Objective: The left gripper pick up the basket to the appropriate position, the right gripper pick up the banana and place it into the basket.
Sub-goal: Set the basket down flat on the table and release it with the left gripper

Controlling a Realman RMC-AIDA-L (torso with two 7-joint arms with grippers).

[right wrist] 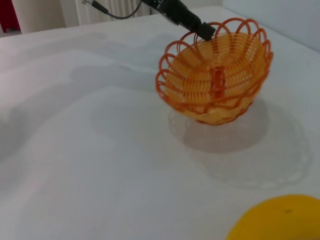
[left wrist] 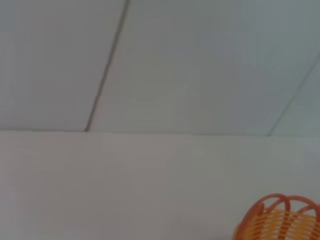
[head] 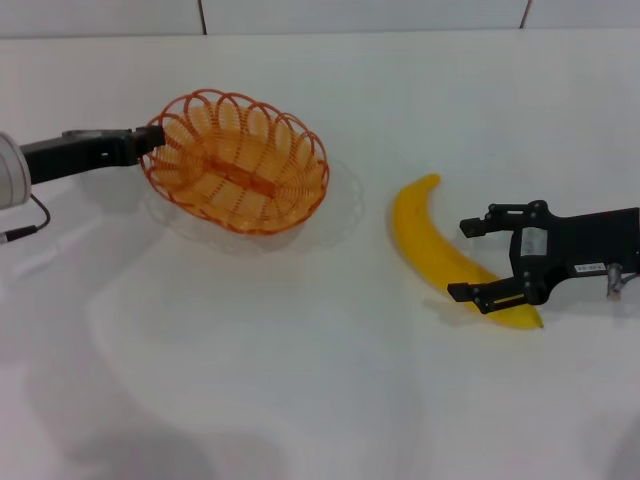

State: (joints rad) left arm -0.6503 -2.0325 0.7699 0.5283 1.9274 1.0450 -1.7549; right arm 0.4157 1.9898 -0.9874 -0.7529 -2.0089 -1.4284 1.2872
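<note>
Left gripper (head: 150, 142) is clamped on the rim of the basket (head: 236, 160), which is held tilted above the white table (head: 300, 380), nothing inside. Right gripper (head: 478, 262) is spread around the banana (head: 440, 250) lying on the table; its white label (head: 588, 267) cannot be read.

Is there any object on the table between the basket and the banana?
No. In the head view, only bare white table separates the basket from the banana.

Head view: high, looking down across table (head: 300, 400). Wrist views sit low: left faces wall, right faces table; all share basket (head: 237, 160).
</note>
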